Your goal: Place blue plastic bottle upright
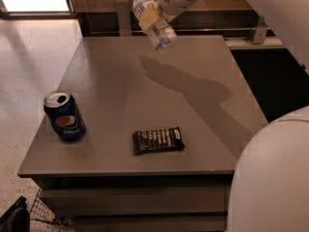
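Observation:
The blue plastic bottle is a small clear bottle with a white cap and pale label. It hangs in the air above the far part of the grey table, tilted, with its cap up and to the left. My gripper is shut on the bottle around its middle, with yellowish fingers over the label. The bottle's base points down toward the table and is well above it. Its shadow falls on the tabletop below.
A dark blue Pepsi can stands upright near the table's left front edge. A dark wrapped snack bar lies flat near the front middle. My white arm body fills the lower right. A railing runs behind the table.

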`<action>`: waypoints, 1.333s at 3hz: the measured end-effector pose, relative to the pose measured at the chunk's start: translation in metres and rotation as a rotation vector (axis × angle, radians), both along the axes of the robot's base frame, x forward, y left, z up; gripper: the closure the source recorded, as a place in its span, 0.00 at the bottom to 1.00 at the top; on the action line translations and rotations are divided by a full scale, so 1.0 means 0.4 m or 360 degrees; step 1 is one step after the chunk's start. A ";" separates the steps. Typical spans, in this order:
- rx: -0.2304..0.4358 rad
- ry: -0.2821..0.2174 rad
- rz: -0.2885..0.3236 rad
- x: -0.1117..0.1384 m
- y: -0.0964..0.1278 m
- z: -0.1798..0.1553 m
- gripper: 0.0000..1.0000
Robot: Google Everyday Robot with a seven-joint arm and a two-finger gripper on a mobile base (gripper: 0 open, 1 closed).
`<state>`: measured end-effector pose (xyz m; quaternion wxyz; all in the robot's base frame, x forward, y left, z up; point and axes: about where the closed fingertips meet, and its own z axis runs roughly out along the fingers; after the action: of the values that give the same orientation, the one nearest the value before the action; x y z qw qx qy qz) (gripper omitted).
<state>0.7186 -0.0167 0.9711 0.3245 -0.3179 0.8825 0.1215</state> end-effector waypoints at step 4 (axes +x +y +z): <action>0.0295 -0.0438 0.0588 -0.025 -0.039 -0.052 1.00</action>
<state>0.7085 -0.0322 0.9504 0.4417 -0.4564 0.7419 0.2148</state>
